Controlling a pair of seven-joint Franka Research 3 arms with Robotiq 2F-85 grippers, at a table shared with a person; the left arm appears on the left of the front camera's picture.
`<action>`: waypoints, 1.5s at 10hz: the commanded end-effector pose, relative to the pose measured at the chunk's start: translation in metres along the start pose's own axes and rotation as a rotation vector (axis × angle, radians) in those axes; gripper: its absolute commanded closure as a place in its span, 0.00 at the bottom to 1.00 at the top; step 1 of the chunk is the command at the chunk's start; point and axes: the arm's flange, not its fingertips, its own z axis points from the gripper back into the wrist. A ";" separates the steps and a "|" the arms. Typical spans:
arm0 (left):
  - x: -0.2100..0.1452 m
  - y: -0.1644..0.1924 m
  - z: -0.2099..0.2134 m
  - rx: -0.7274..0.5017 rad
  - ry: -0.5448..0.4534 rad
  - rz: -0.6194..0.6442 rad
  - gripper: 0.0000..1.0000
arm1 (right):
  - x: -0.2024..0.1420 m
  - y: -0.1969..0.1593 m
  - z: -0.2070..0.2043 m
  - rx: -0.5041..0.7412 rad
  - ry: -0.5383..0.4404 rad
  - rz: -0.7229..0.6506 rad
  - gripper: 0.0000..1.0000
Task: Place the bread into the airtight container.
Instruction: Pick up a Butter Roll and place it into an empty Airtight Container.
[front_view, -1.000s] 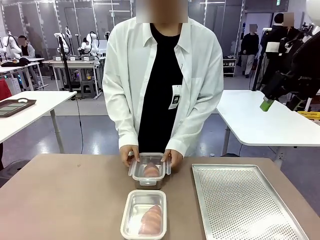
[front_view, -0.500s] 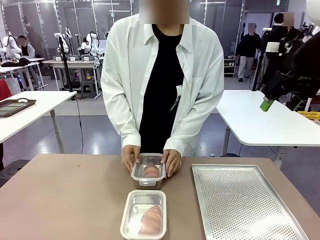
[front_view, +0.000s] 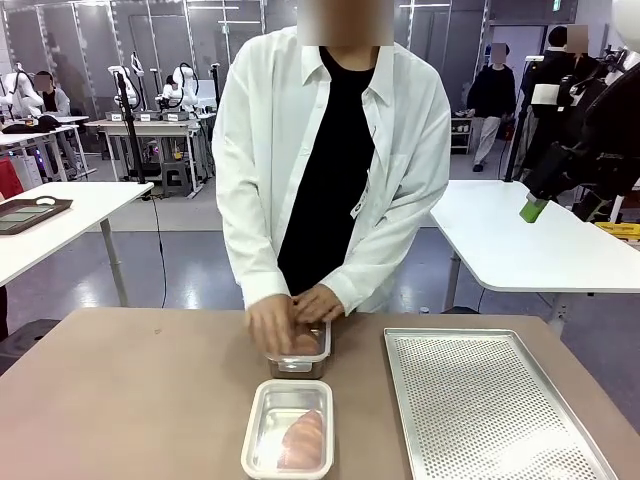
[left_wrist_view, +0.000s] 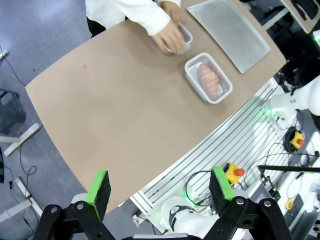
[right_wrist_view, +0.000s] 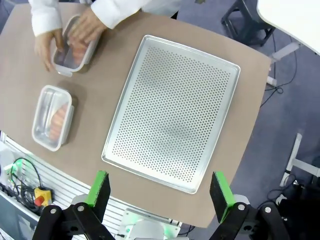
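With both hands (front_view: 295, 318) pressed flat on the far container (front_view: 300, 352) near the table's far edge, bread (front_view: 303, 439) uncovered in the near container (front_view: 288, 428), a lid corner could be left unsealed by uneven pressure.

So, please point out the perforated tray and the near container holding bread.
perforated tray (front_view: 490, 410), front view, middle of its holed surface.
near container (front_view: 262, 428), front view, its left rim.

Bread (front_view: 303, 440) lying in near open clear container (front_view: 262, 452), second lidded container (front_view: 312, 352) just beyond, holding bread
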 end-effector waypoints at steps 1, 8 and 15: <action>-0.001 0.000 0.001 -0.005 0.003 -0.024 0.00 | 0.002 -0.001 0.001 0.002 0.009 0.000 0.00; -0.001 0.000 0.001 -0.005 0.003 -0.024 0.00 | 0.002 -0.001 0.001 0.002 0.009 0.000 0.00; -0.001 0.000 0.001 -0.005 0.003 -0.024 0.00 | 0.002 -0.001 0.001 0.002 0.009 0.000 0.00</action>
